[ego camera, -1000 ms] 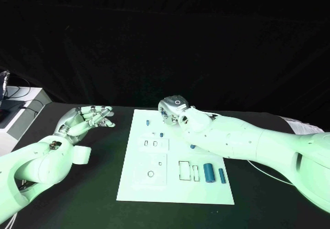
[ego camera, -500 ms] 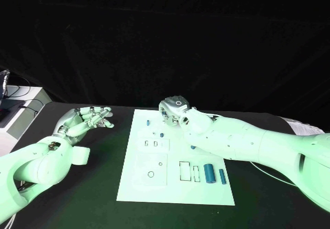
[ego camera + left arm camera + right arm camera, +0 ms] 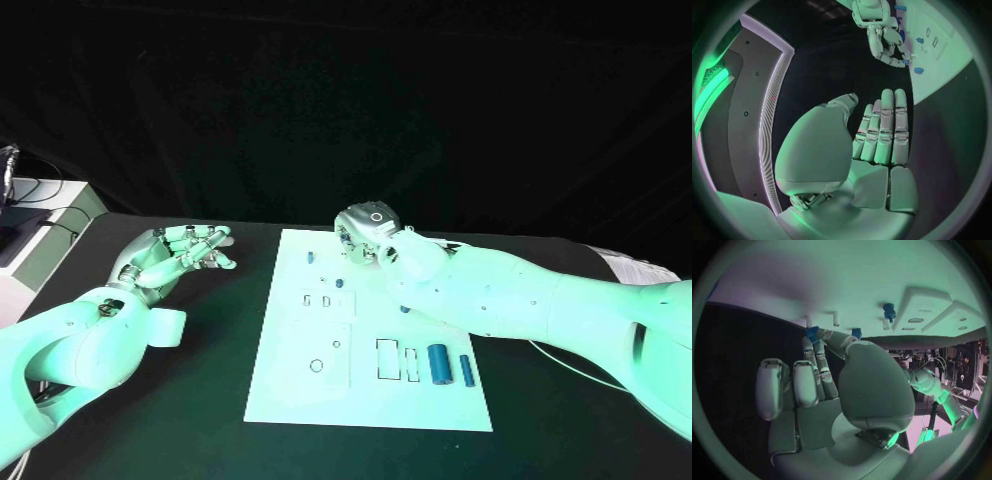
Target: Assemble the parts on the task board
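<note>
Reaching over the far edge of the task board (image 3: 368, 395), the right hand (image 3: 366, 236) pinched a small blue part (image 3: 811, 332) between thumb and fingertip, while two of its other fingers were curled in toward the palm. A second blue part (image 3: 856, 332) showed just past the thumb in the right wrist view, and whether the hand touched it could not be told. A blue peg (image 3: 889, 311) stood upright in the board a little way off. Near the board's right edge, toward its near end, a thick blue cylinder (image 3: 438, 363) and a thinner blue one (image 3: 466, 368) lay side by side, just beside a rectangular slot (image 3: 387, 358). The left hand (image 3: 180, 253) hung above the black table (image 3: 202, 420), off the board's left edge, holding nothing, its fingers lying straight and close together with the thumb apart.
</note>
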You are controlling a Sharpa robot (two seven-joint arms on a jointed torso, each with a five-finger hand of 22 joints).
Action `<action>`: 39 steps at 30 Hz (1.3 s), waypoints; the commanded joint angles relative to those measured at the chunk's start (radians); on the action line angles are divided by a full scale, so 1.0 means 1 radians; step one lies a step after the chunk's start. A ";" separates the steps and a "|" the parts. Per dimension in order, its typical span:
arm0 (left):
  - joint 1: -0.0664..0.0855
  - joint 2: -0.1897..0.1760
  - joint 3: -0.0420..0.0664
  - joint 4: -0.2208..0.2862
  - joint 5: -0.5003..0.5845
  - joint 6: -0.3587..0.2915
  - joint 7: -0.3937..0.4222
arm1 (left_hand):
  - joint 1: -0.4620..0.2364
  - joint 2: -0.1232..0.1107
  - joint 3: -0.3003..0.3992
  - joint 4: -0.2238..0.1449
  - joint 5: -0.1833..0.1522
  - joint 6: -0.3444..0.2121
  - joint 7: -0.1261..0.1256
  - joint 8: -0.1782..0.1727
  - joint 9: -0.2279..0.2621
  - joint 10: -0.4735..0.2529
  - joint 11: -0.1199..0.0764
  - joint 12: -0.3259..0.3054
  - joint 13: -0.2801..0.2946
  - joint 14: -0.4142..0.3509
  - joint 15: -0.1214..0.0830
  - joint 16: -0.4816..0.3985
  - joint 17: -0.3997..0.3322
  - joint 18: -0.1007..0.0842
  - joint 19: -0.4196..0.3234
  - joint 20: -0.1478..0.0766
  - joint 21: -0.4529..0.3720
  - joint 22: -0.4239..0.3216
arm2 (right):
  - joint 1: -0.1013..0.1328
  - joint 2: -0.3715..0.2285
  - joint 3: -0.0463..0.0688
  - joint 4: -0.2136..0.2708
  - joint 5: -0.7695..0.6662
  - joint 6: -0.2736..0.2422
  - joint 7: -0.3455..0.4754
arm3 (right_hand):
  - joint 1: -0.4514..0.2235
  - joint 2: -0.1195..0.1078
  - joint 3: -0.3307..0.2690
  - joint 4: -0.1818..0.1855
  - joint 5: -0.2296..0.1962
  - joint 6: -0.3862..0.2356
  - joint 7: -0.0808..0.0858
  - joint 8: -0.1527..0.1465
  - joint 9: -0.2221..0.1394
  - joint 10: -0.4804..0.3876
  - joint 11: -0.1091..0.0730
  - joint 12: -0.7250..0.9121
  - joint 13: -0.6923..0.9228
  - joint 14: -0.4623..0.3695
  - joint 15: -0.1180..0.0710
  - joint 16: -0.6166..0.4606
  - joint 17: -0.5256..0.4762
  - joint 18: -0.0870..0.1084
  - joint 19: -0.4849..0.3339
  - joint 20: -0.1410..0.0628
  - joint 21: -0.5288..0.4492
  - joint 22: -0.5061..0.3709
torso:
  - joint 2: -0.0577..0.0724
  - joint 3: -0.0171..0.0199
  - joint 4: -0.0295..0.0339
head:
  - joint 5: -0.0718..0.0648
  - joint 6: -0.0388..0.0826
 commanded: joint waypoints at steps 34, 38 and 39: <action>0.000 0.004 0.001 -0.007 -0.002 0.021 0.004 | 0.002 -0.004 0.008 0.000 -0.006 -0.007 0.002 -0.005 0.002 -0.005 0.001 -0.007 0.000 -0.009 0.000 0.004 0.001 0.001 -0.008 0.001 0.005 0.002 | -0.005 -0.021 0.002 0.001 -0.009 0.027 -0.015 | -0.011 -0.017 0.005 0.005 -0.006 -0.004 0.000 0.000 0.009 0.027 -0.025 -0.002 0.018 0.017 -0.004 0.009 0.003 -0.019 0.007 0.002 0.005 0.006 | 0.005 -0.0075 0.0081 | -0.012 -0.003; 0.000 0.005 0.001 -0.008 -0.002 0.021 0.003 | 0.002 -0.004 0.008 0.000 -0.006 -0.007 0.002 -0.005 0.002 -0.005 0.001 -0.007 0.000 -0.009 0.000 0.004 0.001 0.001 -0.008 0.001 0.005 0.002 | -0.005 -0.022 0.002 -0.002 -0.006 0.028 -0.014 | -0.022 -0.031 0.008 0.011 -0.011 -0.024 0.007 -0.013 0.010 0.003 -0.017 -0.004 0.012 0.013 0.002 0.005 -0.011 -0.017 0.000 0.006 -0.004 -0.006 | 0.005 -0.0080 0.0075 | -0.012 -0.004; 0.000 0.005 0.001 -0.009 -0.002 0.021 0.003 | 0.002 -0.004 0.008 0.000 -0.006 -0.007 0.002 -0.005 0.002 -0.005 0.001 -0.007 0.000 -0.009 0.000 0.004 0.001 0.001 -0.008 0.001 0.005 0.002 | -0.005 -0.022 0.002 -0.003 -0.003 0.027 -0.013 | -0.026 -0.035 0.009 0.013 -0.012 -0.028 0.008 -0.015 0.011 -0.005 -0.015 -0.004 0.010 0.012 0.003 0.003 -0.015 -0.016 -0.001 0.008 -0.006 -0.009 | 0.005 -0.0081 0.0075 | -0.013 -0.004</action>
